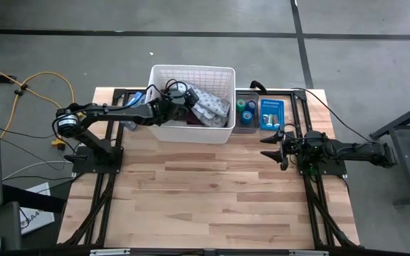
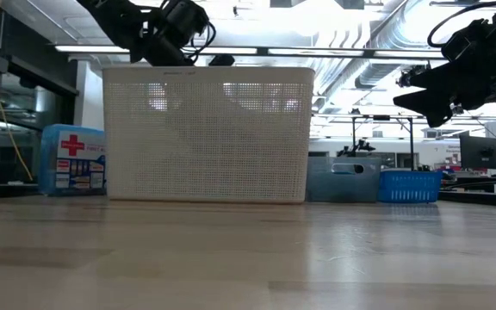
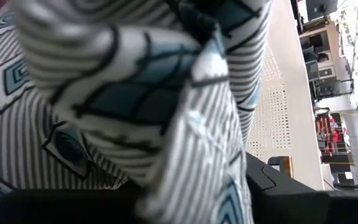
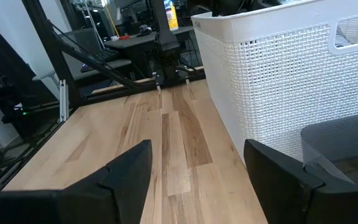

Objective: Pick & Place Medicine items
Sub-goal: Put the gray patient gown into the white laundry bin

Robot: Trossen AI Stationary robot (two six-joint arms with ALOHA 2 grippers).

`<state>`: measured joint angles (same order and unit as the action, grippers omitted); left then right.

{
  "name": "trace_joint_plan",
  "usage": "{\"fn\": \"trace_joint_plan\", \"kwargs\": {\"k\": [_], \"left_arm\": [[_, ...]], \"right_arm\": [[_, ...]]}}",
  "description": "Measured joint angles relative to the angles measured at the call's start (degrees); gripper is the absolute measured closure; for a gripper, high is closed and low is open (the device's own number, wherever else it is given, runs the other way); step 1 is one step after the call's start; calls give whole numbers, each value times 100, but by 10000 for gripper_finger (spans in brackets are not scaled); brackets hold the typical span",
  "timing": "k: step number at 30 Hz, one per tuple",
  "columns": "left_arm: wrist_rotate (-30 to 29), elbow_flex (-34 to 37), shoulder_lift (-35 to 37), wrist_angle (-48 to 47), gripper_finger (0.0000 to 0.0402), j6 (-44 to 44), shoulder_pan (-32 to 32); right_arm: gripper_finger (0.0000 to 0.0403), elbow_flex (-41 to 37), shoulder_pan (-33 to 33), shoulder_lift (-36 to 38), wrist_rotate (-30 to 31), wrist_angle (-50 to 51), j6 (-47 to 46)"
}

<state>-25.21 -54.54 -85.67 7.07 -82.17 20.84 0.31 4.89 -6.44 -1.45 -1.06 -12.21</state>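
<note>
Left fingers (image 1: 179, 102) clench grey patterned cloth (image 1: 208, 107) inside basket (image 1: 191, 131), tape rolls (image 1: 245, 110) apart.

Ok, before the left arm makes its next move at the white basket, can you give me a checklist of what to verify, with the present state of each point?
1. Left gripper is inside the white basket: ok.
2. Left jaws shut on the grey patterned cloth, which fills the left wrist view: ok as a grip, but not ok if a medicine item was wanted.
3. Any medicine item caught in the cloth: cannot tell.
4. Right gripper waits open over the table, clear of the basket: ok.
5. Bandage-tape rolls sit in the grey bin beside the blue basket: ok.
</note>
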Motion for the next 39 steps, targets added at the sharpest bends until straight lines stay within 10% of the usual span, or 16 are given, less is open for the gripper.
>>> {"fn": "trace_joint_plan", "kwargs": {"k": [18,29,39], "left_arm": [[-36,-20,11,603,315,636,0],[-39,-20,13,349,214,434,0],[90,-20,77,363,206,585,0]], "right_arm": [[160,-1,-1,0,-2,0,1],[160,-1,0,0,-1,0,1],[160,-2,0,0,0,0,0]]}}
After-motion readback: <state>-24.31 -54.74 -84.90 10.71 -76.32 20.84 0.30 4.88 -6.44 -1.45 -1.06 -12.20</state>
